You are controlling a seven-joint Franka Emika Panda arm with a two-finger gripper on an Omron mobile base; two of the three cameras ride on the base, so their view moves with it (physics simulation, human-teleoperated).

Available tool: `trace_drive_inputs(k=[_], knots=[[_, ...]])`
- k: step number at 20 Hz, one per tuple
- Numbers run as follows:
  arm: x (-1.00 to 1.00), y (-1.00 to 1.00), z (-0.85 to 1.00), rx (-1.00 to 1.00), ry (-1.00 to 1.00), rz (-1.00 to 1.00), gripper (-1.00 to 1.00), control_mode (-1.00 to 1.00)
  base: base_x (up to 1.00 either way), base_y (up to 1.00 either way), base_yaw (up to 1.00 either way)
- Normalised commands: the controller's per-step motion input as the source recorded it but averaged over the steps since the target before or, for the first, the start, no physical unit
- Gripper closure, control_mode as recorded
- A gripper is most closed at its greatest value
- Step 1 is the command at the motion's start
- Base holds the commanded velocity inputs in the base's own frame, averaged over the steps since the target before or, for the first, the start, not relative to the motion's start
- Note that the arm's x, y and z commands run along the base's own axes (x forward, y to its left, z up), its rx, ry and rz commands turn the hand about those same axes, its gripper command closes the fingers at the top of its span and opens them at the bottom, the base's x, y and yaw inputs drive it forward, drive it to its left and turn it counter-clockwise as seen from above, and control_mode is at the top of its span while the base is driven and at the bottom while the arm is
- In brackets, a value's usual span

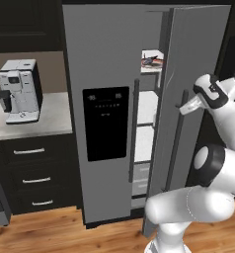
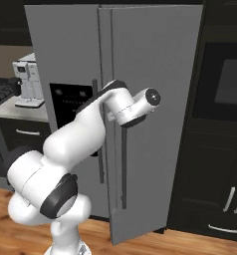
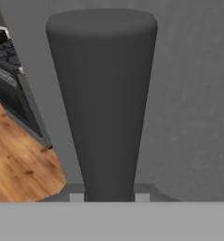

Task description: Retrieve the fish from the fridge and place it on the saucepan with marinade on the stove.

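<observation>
End effector [image 3: 109, 195] is clamped on the right door handle [image 3: 102, 103] of the fridge [image 1: 104, 64], door partly open. The fish [image 1: 152, 61] lies on an upper shelf inside. Risk: grip slipping off the handle mid-swing, leaving access too narrow.

A glossy white arm [image 1: 198, 202] is being shown, built from rounded, bulbous shells. The segments are being separated by dark, nearly black joint bands, one wrapping the large elbow ball and another capping the segment nearer the hand. A round dark end cap with a small light centre is being seen on the wrist [image 2: 151, 97]. A slim white column is being presented as the base.
</observation>
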Motion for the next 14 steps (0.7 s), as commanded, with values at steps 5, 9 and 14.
trace_drive_inputs(k=[5,9,14], knots=[[-0.24,-0.25,-0.48,0.00,0.00,0.13,1.00,-1.00,0.00,0.00,0.00],[-0.17,-0.18,-0.47,0.00,0.00,0.13,1.00,-1.00,0.00,0.00,0.00],[-0.13,-0.09,-0.48,0.00,0.00,0.16,1.00,-1.00,0.00,0.00,0.00]])
